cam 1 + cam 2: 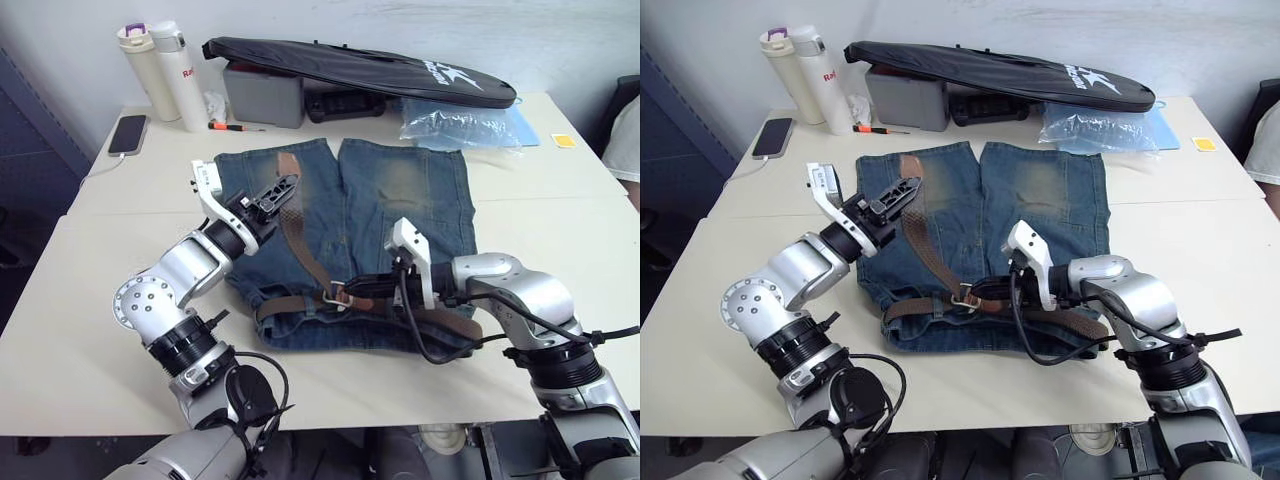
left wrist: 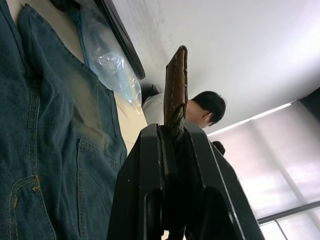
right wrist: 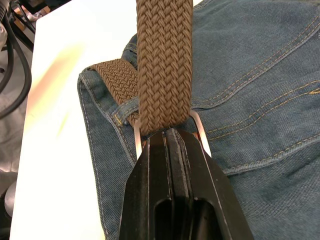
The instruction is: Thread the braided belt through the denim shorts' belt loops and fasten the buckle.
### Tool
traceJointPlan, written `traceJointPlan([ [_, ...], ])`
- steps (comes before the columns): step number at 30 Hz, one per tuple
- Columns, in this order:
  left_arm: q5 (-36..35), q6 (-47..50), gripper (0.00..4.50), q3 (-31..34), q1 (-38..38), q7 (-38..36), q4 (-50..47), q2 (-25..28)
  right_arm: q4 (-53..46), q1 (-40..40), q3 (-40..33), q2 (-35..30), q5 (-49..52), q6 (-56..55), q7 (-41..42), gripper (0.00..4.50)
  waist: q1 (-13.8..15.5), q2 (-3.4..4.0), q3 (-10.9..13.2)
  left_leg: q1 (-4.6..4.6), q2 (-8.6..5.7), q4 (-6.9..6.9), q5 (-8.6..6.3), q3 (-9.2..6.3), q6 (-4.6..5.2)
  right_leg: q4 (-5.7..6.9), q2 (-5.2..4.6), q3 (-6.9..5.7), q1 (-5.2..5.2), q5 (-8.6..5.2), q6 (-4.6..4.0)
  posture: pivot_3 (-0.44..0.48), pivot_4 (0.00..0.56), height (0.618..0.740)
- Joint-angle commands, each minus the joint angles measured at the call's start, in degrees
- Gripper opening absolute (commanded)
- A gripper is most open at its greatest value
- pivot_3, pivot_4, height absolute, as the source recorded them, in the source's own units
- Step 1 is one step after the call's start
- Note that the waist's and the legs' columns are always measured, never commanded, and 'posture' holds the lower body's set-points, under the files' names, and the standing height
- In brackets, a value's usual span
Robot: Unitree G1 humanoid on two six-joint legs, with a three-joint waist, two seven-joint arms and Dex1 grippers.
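Belt threading looks done: my right gripper point(image 1: 352, 291) pinches the buckle point(image 3: 167, 131), my left gripper point(image 1: 283, 190) clamps the braided belt point(image 1: 930, 250) tip beyond it, prong unfastened.

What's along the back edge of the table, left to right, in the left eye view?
Phone → two white bottles → orange-handled screwdriver → grey box under the black bag → clear plastic bag → small yellow square.
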Motion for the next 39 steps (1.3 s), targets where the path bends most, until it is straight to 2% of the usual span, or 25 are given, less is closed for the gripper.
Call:
traceJointPlan([
  [1,-5.0,-2.9,0.00,-3.0,1.3,1.8,-0.6,-2.3,0.0,-0.8,0.1,1.0,0.6,-0.4,-0.2,0.08,0.0,0.00,0.0,0.00,0.00,-0.01,0.00,0.01,0.00,0.00,0.00,0.01,0.00,0.00,0.00,0.000,0.150,0.740],
  [19,-20.5,-16.5,0.00,-16.8,9.5,10.5,-0.3,6.2,10.7,1.3,4.7,6.0,-5.1,-7.2,0.3,0.08,-0.1,0.01,0.0,0.31,0.11,-0.16,-0.04,0.32,-0.06,-0.01,0.13,0.35,0.03,0.01,-0.04,0.000,0.150,0.740],
  [27,-20.3,-19.3,0.00,-20.6,12.9,9.1,0.5,14.6,11.4,1.1,5.3,6.7,-5.5,-8.5,1.5,0.08,-0.2,0.06,0.0,0.47,0.23,-0.19,-0.14,0.53,-0.13,0.00,0.27,0.57,0.02,-0.02,-0.11,0.000,0.150,0.740],
  [39,-21.1,-22.9,0.00,-24.7,15.2,7.5,0.6,19.5,13.0,-0.1,4.3,8.9,-5.5,-10.6,3.4,0.08,-0.2,0.04,0.0,0.49,0.34,-0.21,-0.20,0.60,-0.15,-0.01,0.38,0.63,-0.02,-0.03,-0.20,0.000,0.150,0.740],
])
